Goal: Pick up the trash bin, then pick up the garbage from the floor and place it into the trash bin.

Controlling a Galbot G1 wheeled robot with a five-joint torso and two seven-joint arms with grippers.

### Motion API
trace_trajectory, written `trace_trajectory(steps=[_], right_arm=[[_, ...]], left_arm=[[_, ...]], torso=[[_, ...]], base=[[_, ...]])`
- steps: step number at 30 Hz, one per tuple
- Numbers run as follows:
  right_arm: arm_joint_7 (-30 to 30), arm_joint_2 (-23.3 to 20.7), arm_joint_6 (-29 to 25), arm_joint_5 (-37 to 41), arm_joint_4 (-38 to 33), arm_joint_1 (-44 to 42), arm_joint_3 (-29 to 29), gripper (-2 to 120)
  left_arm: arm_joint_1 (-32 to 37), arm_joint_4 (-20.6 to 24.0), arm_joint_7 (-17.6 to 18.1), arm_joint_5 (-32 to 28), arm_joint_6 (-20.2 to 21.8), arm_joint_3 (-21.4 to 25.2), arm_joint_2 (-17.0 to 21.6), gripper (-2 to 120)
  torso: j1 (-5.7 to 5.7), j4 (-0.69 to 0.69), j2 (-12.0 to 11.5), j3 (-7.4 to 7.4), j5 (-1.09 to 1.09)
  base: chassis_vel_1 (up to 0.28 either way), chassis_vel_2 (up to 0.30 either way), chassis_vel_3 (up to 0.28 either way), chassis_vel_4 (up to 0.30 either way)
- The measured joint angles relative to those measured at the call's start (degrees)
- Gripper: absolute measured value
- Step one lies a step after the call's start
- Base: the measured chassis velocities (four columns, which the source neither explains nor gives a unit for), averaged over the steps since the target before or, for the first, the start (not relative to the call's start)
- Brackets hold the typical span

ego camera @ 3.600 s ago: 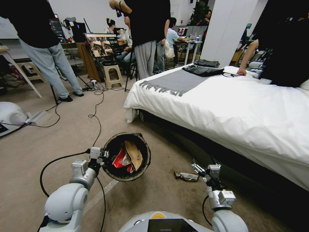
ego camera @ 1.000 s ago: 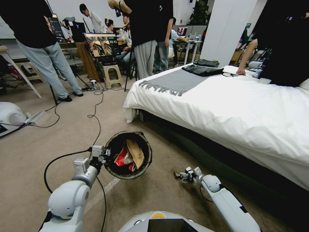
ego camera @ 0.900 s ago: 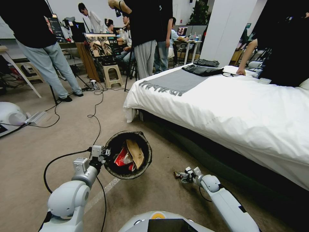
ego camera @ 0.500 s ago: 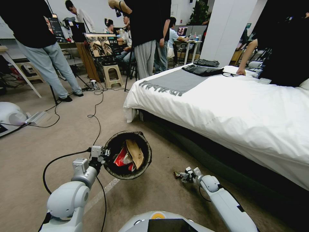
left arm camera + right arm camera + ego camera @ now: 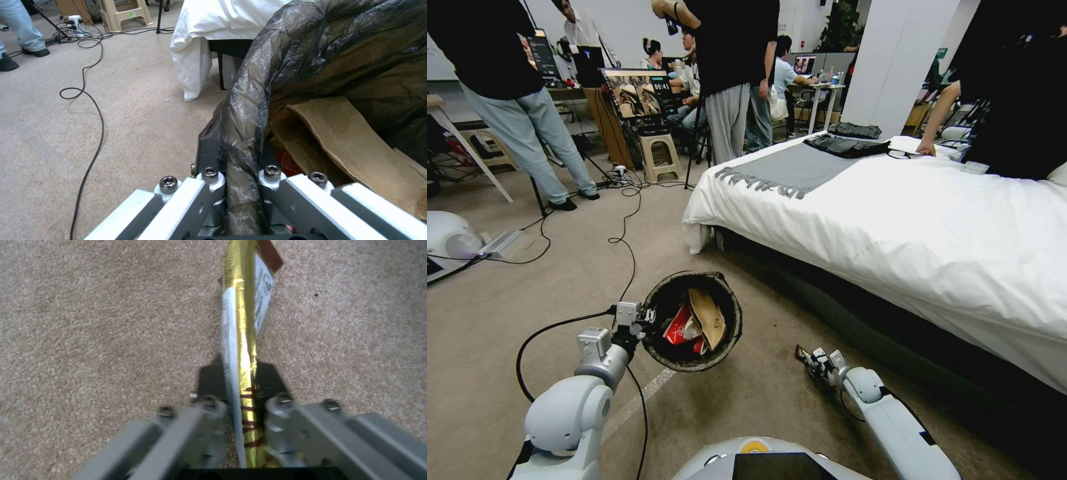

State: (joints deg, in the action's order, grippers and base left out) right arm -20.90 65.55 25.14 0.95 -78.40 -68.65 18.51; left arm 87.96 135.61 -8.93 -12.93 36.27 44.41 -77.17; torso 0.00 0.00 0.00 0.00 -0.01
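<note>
Both grippers loaded: bin and wrapper in hand.

We found the left gripper (image 5: 639,318) clamped on the liner-covered rim of the trash bin (image 5: 694,320), held above the carpet (image 5: 527,293) with brown paper (image 5: 351,143) inside. The right gripper (image 5: 812,360), low beside the bed (image 5: 894,220), pinched a gold foil wrapper (image 5: 244,316) between closed fingers.

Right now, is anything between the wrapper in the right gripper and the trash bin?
Nothing visible: only bare floor lies between the gold wrapper in the right gripper and the trash bin held by the left gripper.
</note>
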Motion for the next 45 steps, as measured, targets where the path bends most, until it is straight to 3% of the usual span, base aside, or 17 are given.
trace_trajectory(steps=[8, 12, 14, 23, 24, 30, 36, 45], right_arm=[[0.8, 1.5, -2.2, -0.8, 0.3, -0.5, 0.8, 0], [1.9, 1.5, -3.0, 0.1, -3.6, -2.4, 2.8, 0], [2.8, -0.4, -3.2, 2.6, -10.5, -4.7, 4.9, 0], [4.0, -5.0, -4.4, 9.3, -25.0, -7.2, 9.8, 0], [4.2, -6.4, -3.9, 13.2, -30.6, -8.4, 11.1, 0], [4.6, -7.9, -2.5, 19.9, -42.6, -9.6, 12.5, 0], [8.1, -7.9, 0.4, 26.5, -52.4, -6.9, 8.8, 0], [9.5, -3.9, 2.5, 27.3, -55.3, 0.2, -0.4, 0]], left_arm=[[0.4, 1.0, 0.2, 0.1, 0.2, 0.2, 0.2, 1], [0.4, 1.2, 0.3, 0.1, 0.4, 0.1, 0.3, 1], [0.4, 1.2, 0.3, 0.3, 0.4, -0.2, 0.2, 1], [0.6, 1.7, 0.3, 0.7, 0.6, -1.0, -0.4, 1], [0.7, 2.0, 0.4, 0.7, 0.7, -1.0, -0.4, 1], [1.1, 2.3, 0.5, 0.7, 1.0, -1.0, -0.3, 1], [1.0, 2.8, 1.1, 0.5, 1.7, -1.7, 0.0, 1], [0.9, 3.3, 1.7, 0.6, 2.1, -2.5, 0.2, 1]], torso=[[0.00, 0.00, 0.0, 0.00, 0.01], [0.00, 0.01, 0.0, 0.00, 0.02], [0.00, -0.01, 0.0, 0.00, -0.01], [0.00, 0.02, 0.0, 0.00, 0.00], [0.00, 0.00, 0.0, 0.00, 0.01], [0.00, 0.01, 0.0, 0.00, 0.00], [0.00, 0.00, 0.0, 0.00, 0.00], [0.00, 0.00, 0.0, 0.00, 0.00]], base=[[0.000, 0.000, 0.000, 0.000], [0.000, 0.000, 0.000, 0.000], [0.000, 0.000, 0.000, 0.000], [0.000, 0.000, 0.000, 0.000], [0.000, 0.000, 0.000, 0.000], [0.000, 0.000, 0.000, 0.000], [0.000, 0.000, 0.000, 0.000], [0.000, 0.000, 0.000, 0.000]])
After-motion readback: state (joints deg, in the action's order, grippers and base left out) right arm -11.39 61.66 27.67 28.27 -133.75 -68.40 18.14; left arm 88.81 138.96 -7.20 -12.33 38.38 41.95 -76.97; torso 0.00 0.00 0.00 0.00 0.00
